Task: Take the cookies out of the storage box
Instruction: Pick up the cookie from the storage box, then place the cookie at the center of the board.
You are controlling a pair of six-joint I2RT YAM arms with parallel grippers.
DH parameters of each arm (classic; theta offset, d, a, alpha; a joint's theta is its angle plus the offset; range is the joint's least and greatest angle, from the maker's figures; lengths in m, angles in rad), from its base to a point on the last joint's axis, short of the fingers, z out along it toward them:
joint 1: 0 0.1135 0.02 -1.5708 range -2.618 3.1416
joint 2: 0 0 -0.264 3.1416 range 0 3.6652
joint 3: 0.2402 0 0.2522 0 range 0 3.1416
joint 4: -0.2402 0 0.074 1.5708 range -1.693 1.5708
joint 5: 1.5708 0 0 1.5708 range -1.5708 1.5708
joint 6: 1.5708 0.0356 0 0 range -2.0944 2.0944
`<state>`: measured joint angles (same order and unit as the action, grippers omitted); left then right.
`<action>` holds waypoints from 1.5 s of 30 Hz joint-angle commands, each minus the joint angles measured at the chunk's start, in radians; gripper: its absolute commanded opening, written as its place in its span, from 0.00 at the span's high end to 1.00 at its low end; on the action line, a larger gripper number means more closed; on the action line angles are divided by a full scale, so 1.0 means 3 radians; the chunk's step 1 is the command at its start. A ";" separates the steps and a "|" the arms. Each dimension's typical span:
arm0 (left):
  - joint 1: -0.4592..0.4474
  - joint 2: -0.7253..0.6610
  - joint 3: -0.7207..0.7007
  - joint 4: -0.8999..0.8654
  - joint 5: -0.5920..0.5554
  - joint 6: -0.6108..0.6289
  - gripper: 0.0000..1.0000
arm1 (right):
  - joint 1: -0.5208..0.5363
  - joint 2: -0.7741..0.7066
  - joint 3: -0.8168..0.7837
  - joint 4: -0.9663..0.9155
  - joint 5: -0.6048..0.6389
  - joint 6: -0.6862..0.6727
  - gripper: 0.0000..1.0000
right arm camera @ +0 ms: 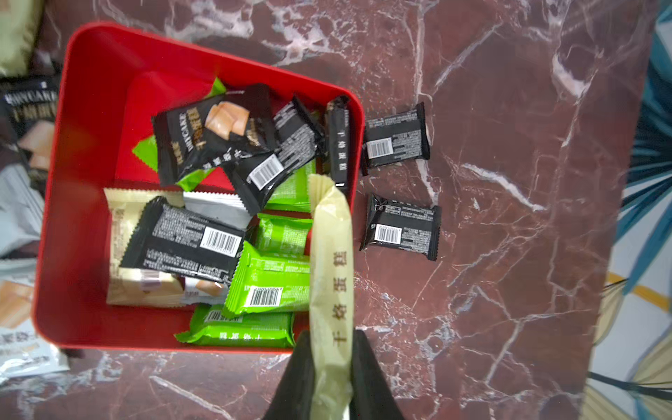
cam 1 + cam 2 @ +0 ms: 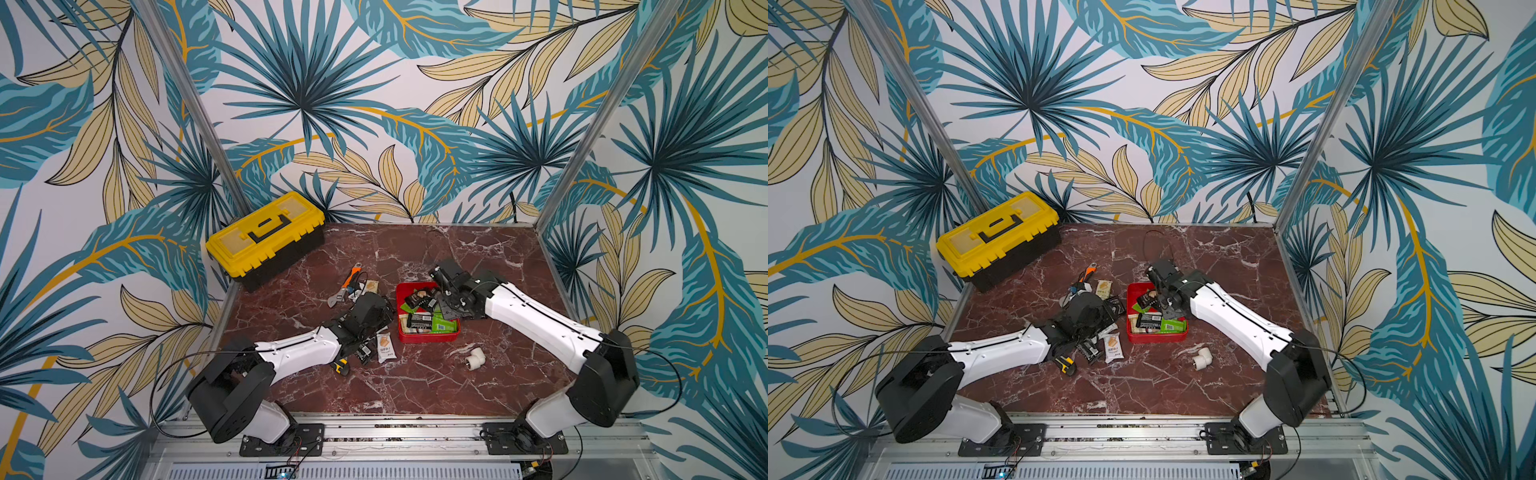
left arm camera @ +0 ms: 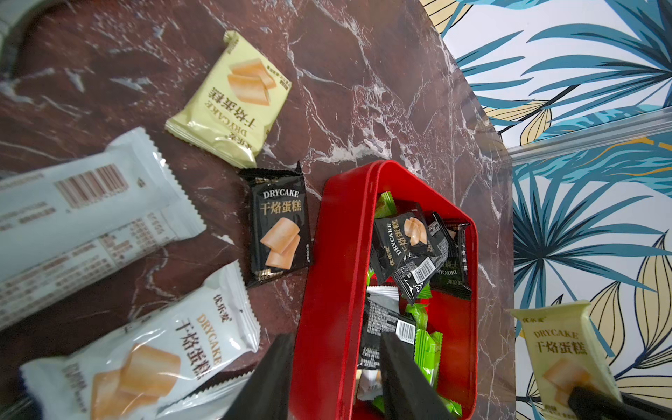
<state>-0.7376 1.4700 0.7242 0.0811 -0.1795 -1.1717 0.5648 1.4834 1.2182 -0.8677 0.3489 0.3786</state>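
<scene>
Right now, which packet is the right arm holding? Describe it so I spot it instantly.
Find the red tray in the middle. At its rim, the right gripper pinches a cream packet. Unlike the black packets and green packets lying loose, it alone is clamped in jaws.

Red storage box point(image 1: 51, 218) half full; cookies point(image 1: 182, 240) piled inside, several outside.

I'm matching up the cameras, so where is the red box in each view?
Top view: box just below centre.
Top view: box just below centre.
Left wrist: box lower middle.
Right wrist: box fills the left.
Landmark: green packets inside it.
</scene>
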 commanded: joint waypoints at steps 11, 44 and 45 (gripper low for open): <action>0.0021 -0.0133 -0.0093 0.0011 0.0056 0.0093 0.55 | -0.1273 -0.0877 -0.1566 0.1210 -0.1384 0.1053 1.00; -0.0602 0.1538 0.2694 -0.2696 -0.0747 0.3139 0.42 | -0.1775 -0.1287 -0.1642 0.0980 -0.1249 0.1145 0.49; -0.0602 0.1594 0.2751 -0.2708 -0.0745 0.3162 0.42 | -0.1773 -0.1295 -0.1642 0.0975 -0.1259 0.1138 0.49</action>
<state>-0.9150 1.9129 1.4826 -0.6575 -0.3817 -0.3004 0.0330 1.1095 0.7151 -0.5282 -0.0132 0.7498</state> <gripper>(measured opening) 0.578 0.510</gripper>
